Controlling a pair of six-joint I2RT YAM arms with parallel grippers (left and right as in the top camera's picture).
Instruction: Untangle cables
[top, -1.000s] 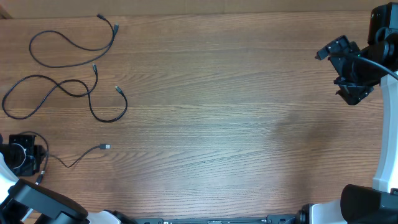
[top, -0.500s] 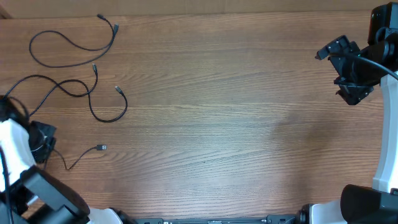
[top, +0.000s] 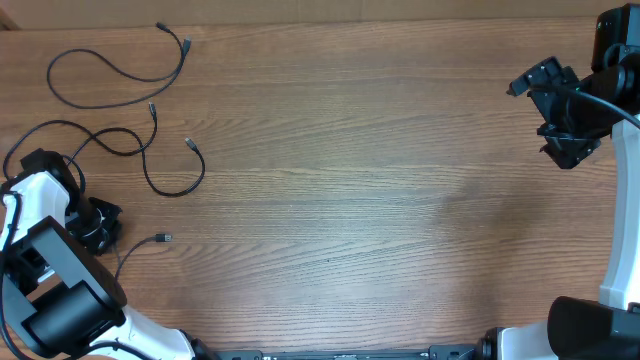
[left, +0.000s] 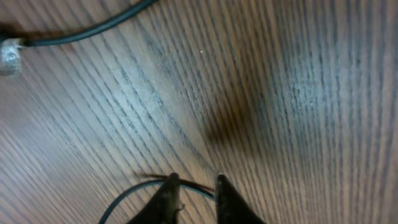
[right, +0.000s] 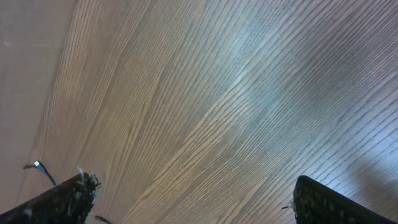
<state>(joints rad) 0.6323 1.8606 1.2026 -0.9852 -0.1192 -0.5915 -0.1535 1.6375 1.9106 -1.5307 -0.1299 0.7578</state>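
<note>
Left gripper (left: 193, 186), brown wooden table's (top: 350, 180) left edge: jaws slightly parted over thin black cable (top: 162, 238), holding nothing. Right gripper (right: 194, 183) gapes empty.

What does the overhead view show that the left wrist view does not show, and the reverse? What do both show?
Only overhead: a looped thin black cable and an S-curved thin black cable on the left side, and the right gripper. Only left wrist: the narrow gap at the left gripper, where a thin dark strand crosses. Both: the brown wooden table and the thin black cable with a silver plug.
</note>
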